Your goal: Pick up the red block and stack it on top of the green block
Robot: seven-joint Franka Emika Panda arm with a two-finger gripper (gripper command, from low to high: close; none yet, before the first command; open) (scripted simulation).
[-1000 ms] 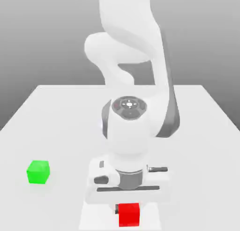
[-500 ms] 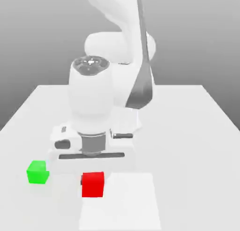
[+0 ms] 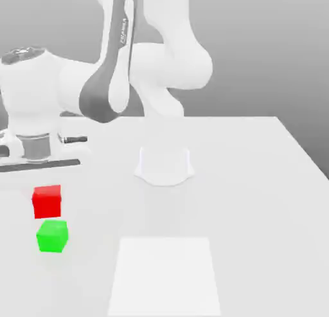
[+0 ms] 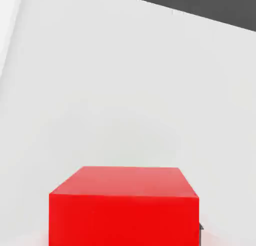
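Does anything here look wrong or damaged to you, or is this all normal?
Nothing stands out. The red block hangs in the claw, with an open gap between it and the green block in the exterior view. Both show clean faces, and the green one sits flat on the table.

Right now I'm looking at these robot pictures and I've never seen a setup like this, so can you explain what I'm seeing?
The machine is a single white robot arm with a two-finger gripper, a kind of pinching hand. The exterior view comes from a camera off the arm, looking at the whole scene. The hand view comes from a camera on the hand, so the block it carries looms large.

The gripper is shut on a red block, which appears raised above the pale table. In the exterior view, a green block sits on the table just below the red one in the picture, and a white square patch lies toward the front.
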